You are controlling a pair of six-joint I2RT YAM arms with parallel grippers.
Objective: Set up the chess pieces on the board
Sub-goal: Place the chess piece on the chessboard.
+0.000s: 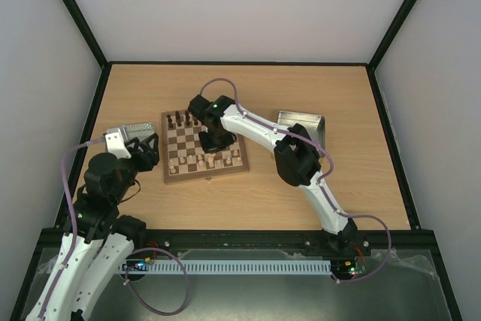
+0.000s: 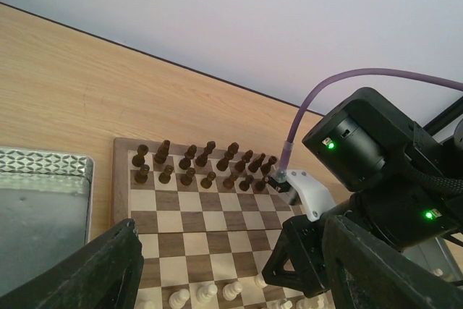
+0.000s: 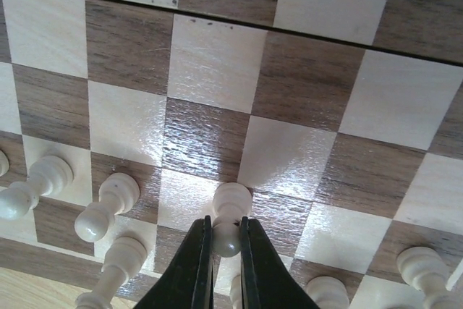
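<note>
The board [image 1: 170, 177] lies mid-table. Dark pieces [image 2: 202, 164] fill its far two rows, and several cream chess pieces [image 2: 206, 293] stand along its near rows. My right gripper [image 3: 226, 240] is shut on the head of a cream pawn [image 3: 231, 204]. The pawn's base is low over the board [image 3: 210, 70], near a corner between squares; I cannot tell whether it touches. More cream pawns [image 3: 108, 204] stand to its left. My left gripper [image 1: 146, 152] is open and empty beside the board's left edge, and its fingers [image 2: 87, 273] frame the board.
A metal tin [image 1: 128, 131] lies left of the board, under my left wrist. It also shows in the left wrist view [image 2: 36, 200]. A second tin [image 1: 301, 124] lies to the right of the board. My right arm [image 1: 255, 129] reaches across the board's right side.
</note>
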